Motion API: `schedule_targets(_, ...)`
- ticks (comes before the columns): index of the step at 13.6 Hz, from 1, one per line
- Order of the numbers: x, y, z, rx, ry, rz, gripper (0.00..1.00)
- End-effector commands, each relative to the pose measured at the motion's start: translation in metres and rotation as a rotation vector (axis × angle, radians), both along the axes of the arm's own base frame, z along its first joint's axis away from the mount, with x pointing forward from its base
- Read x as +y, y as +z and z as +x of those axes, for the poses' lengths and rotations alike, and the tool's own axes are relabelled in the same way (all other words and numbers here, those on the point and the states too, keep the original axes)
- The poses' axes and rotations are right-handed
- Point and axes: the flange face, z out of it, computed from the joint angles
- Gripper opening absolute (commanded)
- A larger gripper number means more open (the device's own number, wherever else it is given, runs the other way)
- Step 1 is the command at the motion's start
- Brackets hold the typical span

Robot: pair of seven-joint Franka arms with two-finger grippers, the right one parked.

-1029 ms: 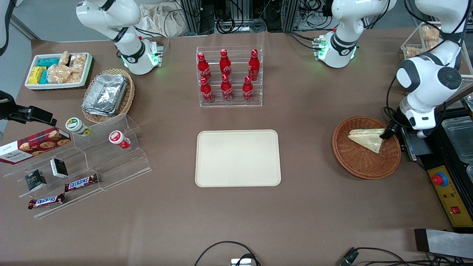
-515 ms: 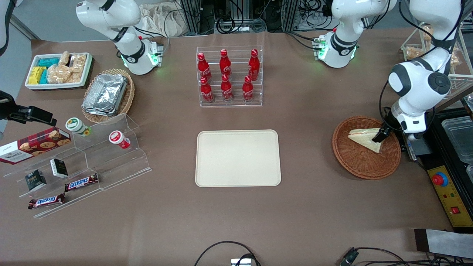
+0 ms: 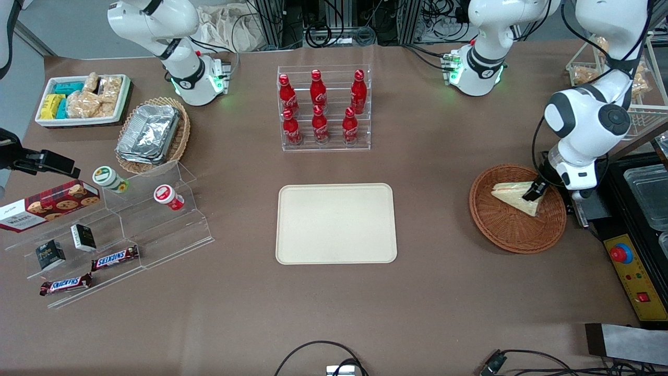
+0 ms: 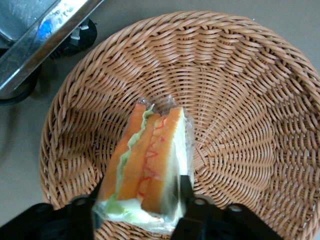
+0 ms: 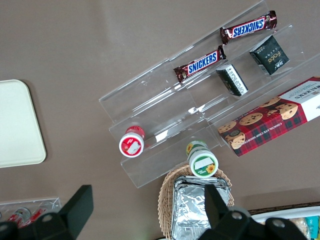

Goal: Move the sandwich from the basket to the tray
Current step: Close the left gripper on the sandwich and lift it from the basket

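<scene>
Now sandwich (image 4: 150,165) lying in basket (image 4: 240,75), tip pointing toward parked arm's end, pincer (image 4: 141,206) straddling its wide end, part-open.

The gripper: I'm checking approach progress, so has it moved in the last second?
Yes. The gripper has shifted from the basket rim inward over the sandwich.

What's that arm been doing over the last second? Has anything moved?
The claw slid inward across the basket, toward the parked arm's end, and now straddles the sandwich. The sandwich, basket and tray haven't moved.
</scene>
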Motion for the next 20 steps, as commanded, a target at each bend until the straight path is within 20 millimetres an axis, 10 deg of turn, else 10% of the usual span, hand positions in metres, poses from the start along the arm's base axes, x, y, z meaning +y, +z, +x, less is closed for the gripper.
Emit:
schedule_targets(1,-0.002,0.0,0.004,-0.016,-0.004,0.001,0.0)
schedule_targets(6,-0.006,0.016,0.005,-0.035,-0.048,0.016,0.0)
schedule_targets(15,-0.047,0.103,0.022,0.025,-0.287,0.073,0.0)
schedule_targets(20,-0.119,0.131,0.034,-0.005,-0.428,0.094,0.0)
